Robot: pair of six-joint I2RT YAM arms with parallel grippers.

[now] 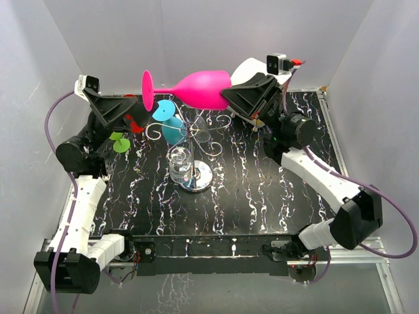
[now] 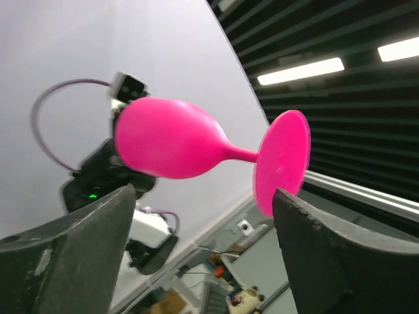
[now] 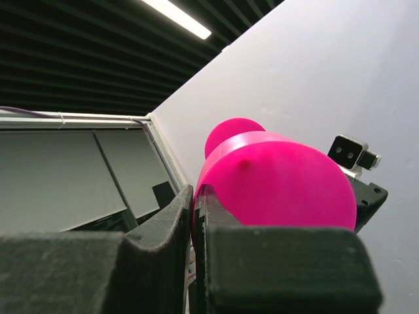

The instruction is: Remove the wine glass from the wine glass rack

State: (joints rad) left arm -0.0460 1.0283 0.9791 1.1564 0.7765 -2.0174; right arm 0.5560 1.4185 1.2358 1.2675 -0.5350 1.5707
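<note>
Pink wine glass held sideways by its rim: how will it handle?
The pink wine glass looks like opaque plastic: probably light, stiff. The right gripper pinches only its rim, so it may pivot. Laid sideways, it would likely roll.

Soft, even light fills the white walls in the overhead view, leaving only faint shadows on the black marbled table. The shiny base of the wine glass rack throws back a bright patch. Both wrist views tilt up at ceiling strip lights, blown out against dark slats. The wine glass shows sharp and saturated, while the near gripper fingers loom dark and soft-edged.
</note>
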